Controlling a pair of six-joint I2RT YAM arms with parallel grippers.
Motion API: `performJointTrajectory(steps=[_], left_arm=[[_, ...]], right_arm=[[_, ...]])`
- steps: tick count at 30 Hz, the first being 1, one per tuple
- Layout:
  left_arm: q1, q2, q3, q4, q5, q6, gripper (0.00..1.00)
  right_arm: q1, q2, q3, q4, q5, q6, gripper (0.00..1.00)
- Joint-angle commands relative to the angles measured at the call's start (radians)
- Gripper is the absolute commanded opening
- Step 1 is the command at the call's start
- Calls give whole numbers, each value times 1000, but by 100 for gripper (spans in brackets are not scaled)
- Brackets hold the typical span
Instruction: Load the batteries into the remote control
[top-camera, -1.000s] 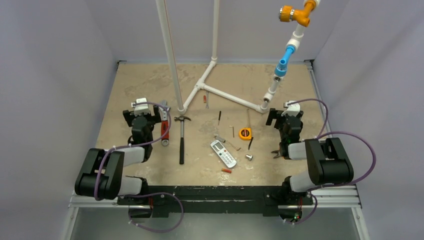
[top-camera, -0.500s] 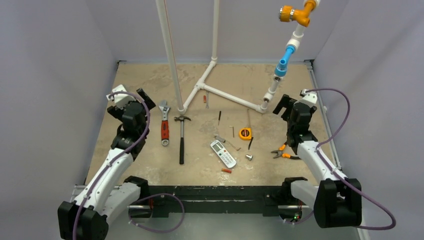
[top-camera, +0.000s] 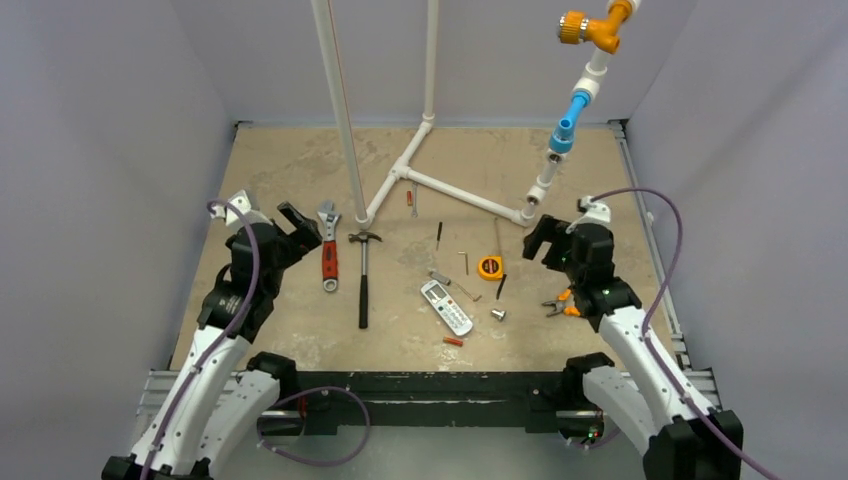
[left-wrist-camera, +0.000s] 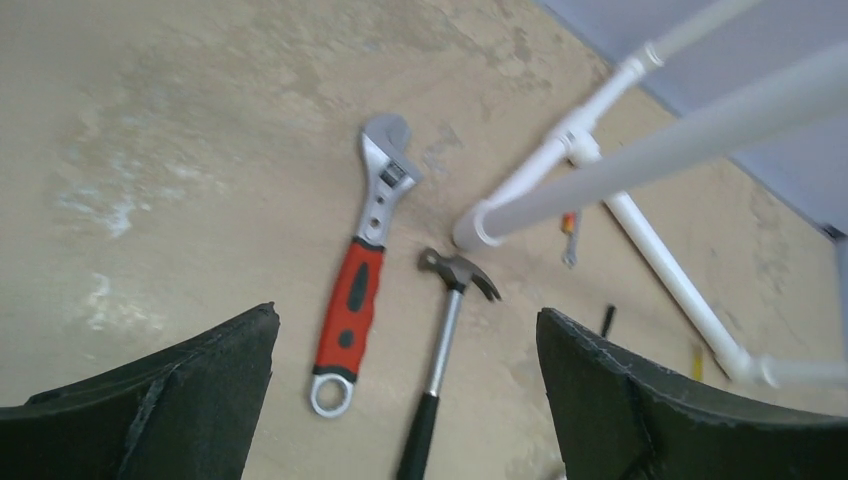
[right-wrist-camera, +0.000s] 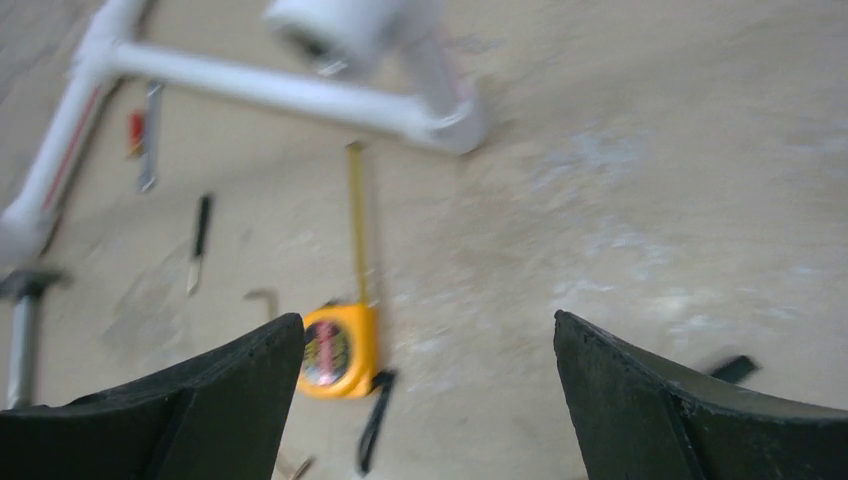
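White remote (top-camera: 446, 307) face-up, diag; orange batt (top-camera: 453, 341) flat, just beside near end

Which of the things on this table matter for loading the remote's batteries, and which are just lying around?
For the job:
- remote control
- battery, lying loose beside the remote; another lies by the pipe frame

Lying about:
- adjustable wrench
- hammer
- tape measure
- pliers
- small screwdriver
- white pipe frame
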Motion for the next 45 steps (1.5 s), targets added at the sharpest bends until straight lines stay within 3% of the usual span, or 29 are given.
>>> performJointTrajectory(steps=[1, 5, 12, 19, 24, 37, 45], left_arm=[[-53, -119, -138, 71, 315, -38, 97], [-166, -159, -246, 112, 337, -111, 99], [-234, -174, -332, 115, 330, -194, 99], [-240, -146, -299, 104, 323, -140, 99], [-241, -110, -292, 126, 327, -130, 99], [-240, -111, -298, 133, 304, -102, 99], [-241, -94, -298, 141, 317, -99, 99]], right_arm=[[309, -95, -36, -86, 30, 4, 93], [539, -108, -67, -82, 57, 43, 88], [703, -43, -136, 45, -38, 72, 73], [766, 130, -155, 220, -119, 92, 60], [790, 263, -132, 274, -100, 91, 59], [858, 371, -119, 246, -47, 62, 58], [982, 467, -85, 149, 124, 127, 45]])
